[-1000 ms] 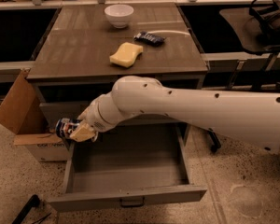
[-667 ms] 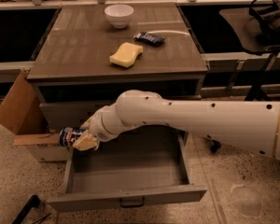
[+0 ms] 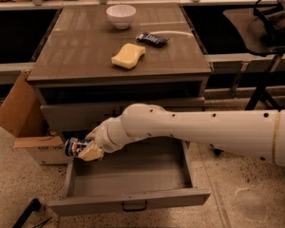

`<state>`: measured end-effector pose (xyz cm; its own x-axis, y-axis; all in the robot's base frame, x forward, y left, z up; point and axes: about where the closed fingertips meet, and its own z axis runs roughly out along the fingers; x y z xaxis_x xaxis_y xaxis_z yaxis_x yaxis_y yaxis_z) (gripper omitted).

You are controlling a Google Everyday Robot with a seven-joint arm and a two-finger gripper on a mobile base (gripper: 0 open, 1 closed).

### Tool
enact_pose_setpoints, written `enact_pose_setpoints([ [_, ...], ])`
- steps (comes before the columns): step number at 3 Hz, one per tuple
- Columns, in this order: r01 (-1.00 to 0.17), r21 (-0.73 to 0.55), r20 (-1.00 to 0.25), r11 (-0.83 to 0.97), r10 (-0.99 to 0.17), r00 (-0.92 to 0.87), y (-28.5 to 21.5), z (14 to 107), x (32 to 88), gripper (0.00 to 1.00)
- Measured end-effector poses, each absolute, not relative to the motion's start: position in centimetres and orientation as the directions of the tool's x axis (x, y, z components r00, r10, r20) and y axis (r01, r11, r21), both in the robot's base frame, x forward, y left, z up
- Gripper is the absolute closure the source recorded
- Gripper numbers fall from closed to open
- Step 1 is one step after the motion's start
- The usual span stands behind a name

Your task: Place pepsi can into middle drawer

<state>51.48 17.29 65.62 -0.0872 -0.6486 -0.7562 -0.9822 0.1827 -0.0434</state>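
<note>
Blue pepsi can (image 3: 72,147), camera view: clamped in the gripper (image 3: 87,151), hanging over the left wall of the open middle drawer (image 3: 133,177). (Inspector)
Recommended handling? (Supervisor)
Carry it right, clear of that wall, lower close to the tray floor, then release. Letting go here risks the rim. (Inspector)

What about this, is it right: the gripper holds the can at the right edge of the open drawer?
Not quite. In the camera view the gripper holds the can at the left edge of the open drawer, not the right.
</note>
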Motion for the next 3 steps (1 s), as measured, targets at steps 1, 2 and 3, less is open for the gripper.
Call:
enact_pose_setpoints([
  [1, -0.98, -0.039, -0.769, 0.196, -0.632, -0.096, 16.4, 62.5, 51.5, 1.0],
  [2, -0.979, -0.02, -0.778, 0.205, -0.618, -0.114, 16.0, 59.2, 51.9, 1.0],
  [3, -0.969, 0.018, -0.774, 0.247, -0.61, -0.17, 15.5, 54.9, 52.6, 1.0],
])
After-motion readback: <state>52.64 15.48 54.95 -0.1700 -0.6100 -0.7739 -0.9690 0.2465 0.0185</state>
